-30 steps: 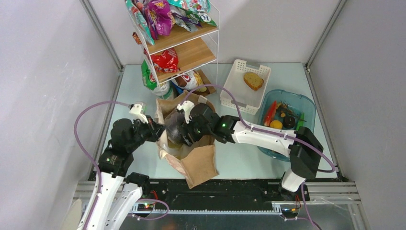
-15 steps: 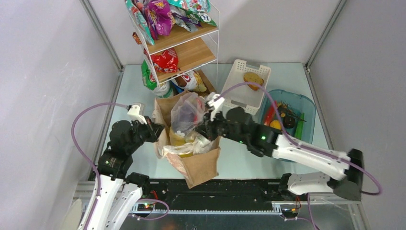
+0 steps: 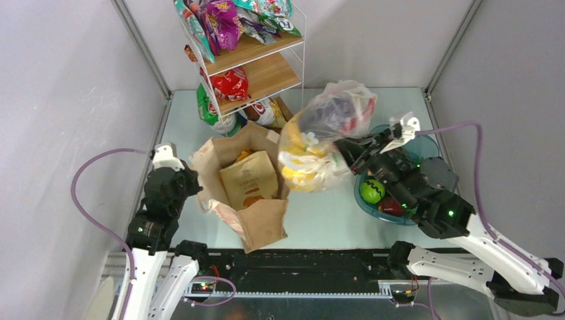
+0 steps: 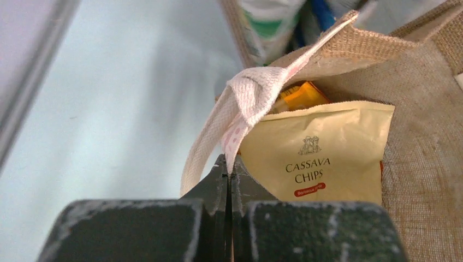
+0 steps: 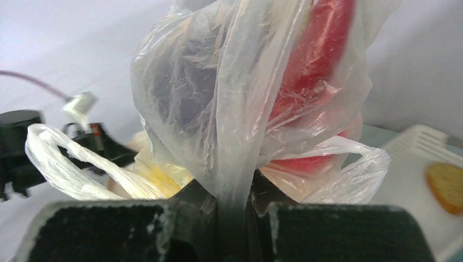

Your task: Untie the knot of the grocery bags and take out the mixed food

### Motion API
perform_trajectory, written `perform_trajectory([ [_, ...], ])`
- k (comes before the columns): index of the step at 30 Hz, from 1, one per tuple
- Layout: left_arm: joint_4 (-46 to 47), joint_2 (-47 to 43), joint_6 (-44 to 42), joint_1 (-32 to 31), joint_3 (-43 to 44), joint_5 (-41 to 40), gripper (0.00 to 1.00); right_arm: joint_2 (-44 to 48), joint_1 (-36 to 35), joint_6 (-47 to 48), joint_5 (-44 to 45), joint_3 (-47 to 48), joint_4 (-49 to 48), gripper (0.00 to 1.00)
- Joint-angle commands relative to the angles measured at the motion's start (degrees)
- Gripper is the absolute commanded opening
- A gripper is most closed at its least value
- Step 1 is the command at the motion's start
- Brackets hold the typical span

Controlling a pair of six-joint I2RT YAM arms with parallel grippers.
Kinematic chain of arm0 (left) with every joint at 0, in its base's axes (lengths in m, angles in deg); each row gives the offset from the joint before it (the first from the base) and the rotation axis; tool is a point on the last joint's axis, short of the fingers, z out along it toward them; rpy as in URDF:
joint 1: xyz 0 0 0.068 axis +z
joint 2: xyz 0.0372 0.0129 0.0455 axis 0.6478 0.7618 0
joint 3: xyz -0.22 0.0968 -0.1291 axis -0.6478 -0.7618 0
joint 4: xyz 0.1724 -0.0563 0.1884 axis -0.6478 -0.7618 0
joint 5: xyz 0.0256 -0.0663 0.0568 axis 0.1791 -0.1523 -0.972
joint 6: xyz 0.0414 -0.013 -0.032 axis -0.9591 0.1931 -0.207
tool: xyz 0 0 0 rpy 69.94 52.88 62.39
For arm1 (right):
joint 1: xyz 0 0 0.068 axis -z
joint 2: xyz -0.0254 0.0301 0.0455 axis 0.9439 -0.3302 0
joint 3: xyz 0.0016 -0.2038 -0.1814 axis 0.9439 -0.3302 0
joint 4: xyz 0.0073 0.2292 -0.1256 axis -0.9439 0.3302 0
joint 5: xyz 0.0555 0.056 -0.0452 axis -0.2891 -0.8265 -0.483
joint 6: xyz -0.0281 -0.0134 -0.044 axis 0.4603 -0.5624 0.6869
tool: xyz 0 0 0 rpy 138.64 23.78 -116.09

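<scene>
**Top view.** Your left gripper [image 3: 194,181] sits at 9 o'clock of the brown grocery bag [image 3: 263,223], closed against its rim. The bag stands open on the table [image 3: 333,220] with a tan chips packet [image 3: 250,179] upright inside. At 2 o'clock from that bag, the clear plastic bag [image 3: 326,130] hangs bunched from your right gripper [image 3: 346,148], which grasps it from its 3 o'clock side. Yellow, red and dark food shows through the film. The blue-tinted tub [image 3: 430,148] lies at 3 o'clock beneath the right arm, with a green ball [image 3: 371,191] in it. The wire shelf [image 3: 266,67] of snack packets stands at 12 o'clock.

**Left wrist view.** The fingers [image 4: 213,188] are pressed together, pinching the bag's white handle strap [image 4: 245,101], which rises toward 1 o'clock. The packet, printed "CASSAVA CHIPS", lies at 4 o'clock of the strap. An orange packet [image 4: 300,95] peeks out just behind its top edge.

**Right wrist view.** The fingers [image 5: 191,199] clamp the plastic bag's gathered neck, and the bag bulges toward 12 o'clock. Red food [image 5: 319,54] shows at 1 o'clock, a dark purple item [image 5: 183,82] at 11 o'clock and yellow food [image 5: 161,176] at 8 o'clock. Loop handles droop to either side. You cannot tell whether the knot is tied. The white slatted basket [image 5: 420,144] holds a bread slice [image 5: 445,185] at 4 o'clock.
</scene>
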Motion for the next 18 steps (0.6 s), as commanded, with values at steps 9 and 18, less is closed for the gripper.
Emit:
perform_trajectory([
  [9, 6.1, 13.0, -2.3, 23.6, 14.8, -21.7, 0.00, 4.5, 8.4, -0.4, 10.3, -2.3, 9.1, 0.00],
  [18, 10.1, 19.0, -0.1, 31.3, 19.1, -23.2, 0.00, 5.1, 9.3, -1.4, 8.6, -3.6, 13.8, 0.00],
])
